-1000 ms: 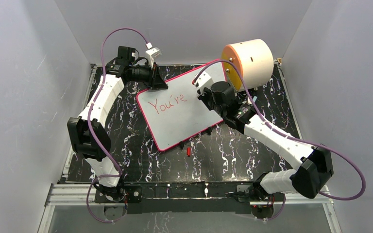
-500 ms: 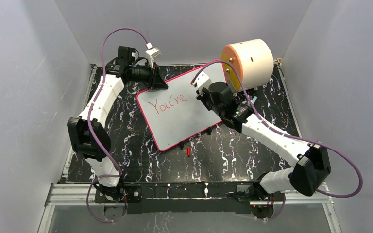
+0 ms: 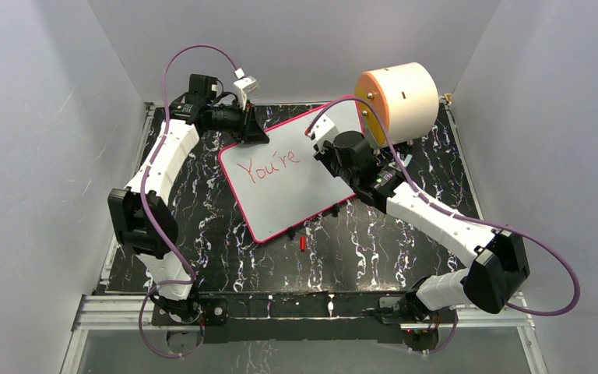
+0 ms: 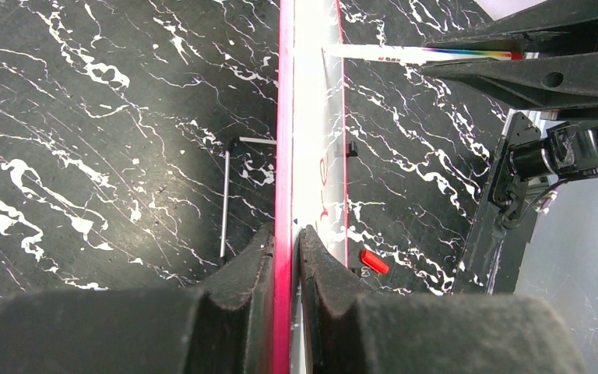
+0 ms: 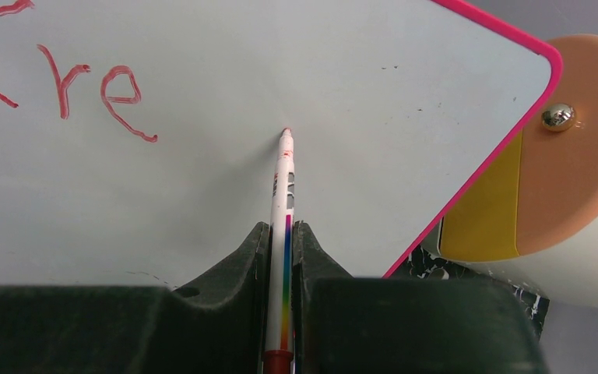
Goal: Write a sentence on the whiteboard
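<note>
A small red cap (image 3: 302, 243) lies on the dark table (image 3: 218, 257), just off the near edge of the whiteboard (image 3: 288, 195), which sits slantwise mid-table. Over its right part the right hand (image 5: 282, 230) is clenched on a slim marker (image 5: 283, 187). The marker's long axis runs straight out from the fingers, tip at the white face just right of the sentence (image 5: 121, 97), so far a red "You're". Blank board lies beside the tip, so this arm looks set to write. Farther off, the left hand (image 4: 286, 238) pinches the board's pink frame. A cream cylinder (image 3: 405, 97) stands beyond.
</note>
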You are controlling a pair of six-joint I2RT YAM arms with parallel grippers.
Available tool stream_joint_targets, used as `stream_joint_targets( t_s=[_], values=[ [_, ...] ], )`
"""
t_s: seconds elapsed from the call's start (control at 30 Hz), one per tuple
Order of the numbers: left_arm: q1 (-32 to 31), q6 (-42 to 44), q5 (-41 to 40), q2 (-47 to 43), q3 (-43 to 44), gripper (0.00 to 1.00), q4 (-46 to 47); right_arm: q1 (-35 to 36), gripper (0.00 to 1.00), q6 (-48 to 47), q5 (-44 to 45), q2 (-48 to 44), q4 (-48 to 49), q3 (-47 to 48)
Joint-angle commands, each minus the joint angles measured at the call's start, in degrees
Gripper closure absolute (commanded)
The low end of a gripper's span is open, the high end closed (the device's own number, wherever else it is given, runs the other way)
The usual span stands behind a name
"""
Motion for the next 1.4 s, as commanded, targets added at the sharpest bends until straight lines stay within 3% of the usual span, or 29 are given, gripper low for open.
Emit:
stream_joint_targets(
  t_s=[0.0, 0.37, 1.37],
  values=[
    [-3.8, 4.0, -3.8, 0.5, -1.7, 1.00, -7.8, 0.2, 1.00, 0.0, -1.2, 0.7, 4.8, 0.4],
    [-3.8, 4.2, -4.0, 0.5, -1.8, 1.00, -8.0, 0.2, 1.00, 0.4, -2.6, 0.1, 5.8, -0.1],
    [-4.0, 4.0, -4.1, 0.3, -1.7, 1.00, -8.0, 0.3, 1.00, -0.1, -5.4, -0.8, -3.5, -0.2]
  ],
)
